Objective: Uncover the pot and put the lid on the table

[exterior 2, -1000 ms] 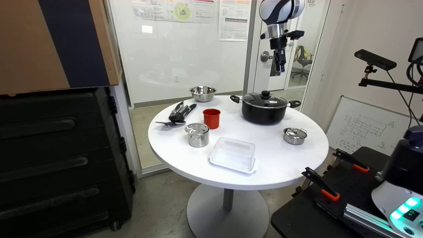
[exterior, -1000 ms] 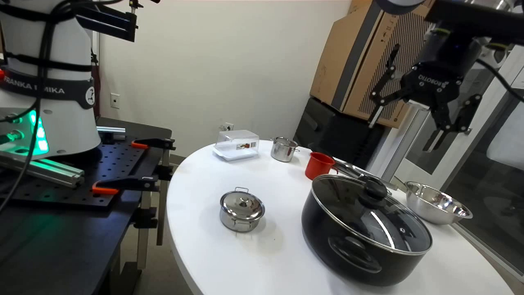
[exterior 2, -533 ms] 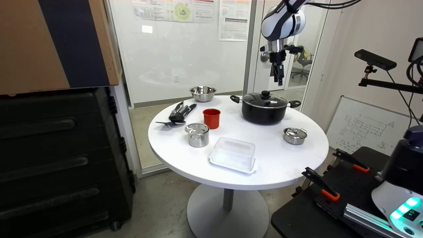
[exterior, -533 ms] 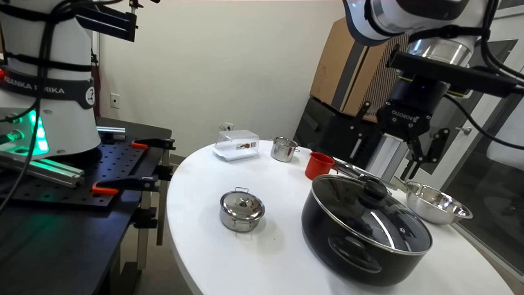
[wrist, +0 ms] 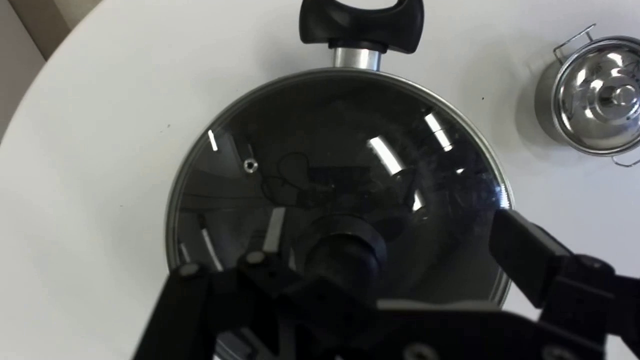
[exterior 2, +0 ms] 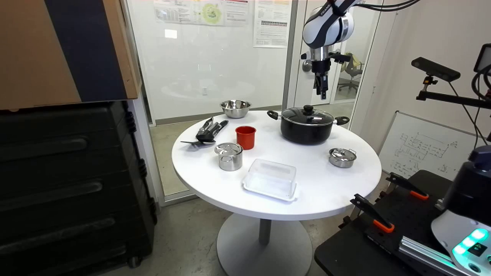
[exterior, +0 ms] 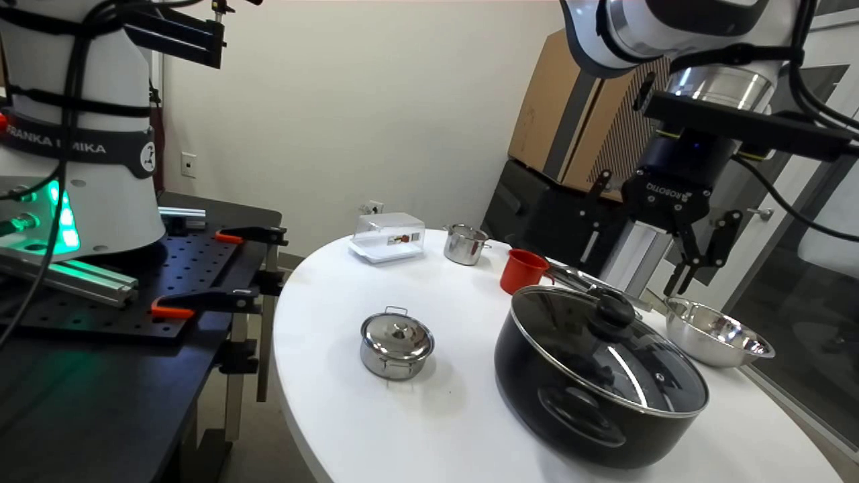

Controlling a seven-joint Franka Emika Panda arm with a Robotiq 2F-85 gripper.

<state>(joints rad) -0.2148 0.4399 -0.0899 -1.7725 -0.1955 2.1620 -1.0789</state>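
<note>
The black pot [exterior: 644, 439] stands on the round white table [exterior: 456, 429]; it also shows in an exterior view [exterior 2: 305, 134]. The glass lid [exterior: 644, 362] with its metal rim lies on the pot, and it fills the middle of the wrist view [wrist: 340, 125]. Its black knob [exterior: 614, 310] stands up from the centre. My gripper [exterior: 633, 270] is open and empty, pointing down above the lid, apart from it. In an exterior view the gripper [exterior 2: 321, 94] hangs above and slightly right of the knob. In the wrist view the knob [wrist: 345, 260] shows between the spread fingers, partly hidden by the gripper [wrist: 392, 245].
A small lidded metal tin [exterior: 397, 342] stands near the pot. A red mug [exterior: 523, 270], a silver bowl [exterior: 715, 332], a small metal pot [exterior 2: 230, 157], utensils [exterior 2: 210, 131] and a clear box [exterior 2: 271, 180] are also on the table. The pot's side handles [exterior 2: 341, 120] stick out.
My gripper has come down toward the lid, most of it in the first half second, and then shifted slightly sideways. It stays open. The pot and lid have not moved.
</note>
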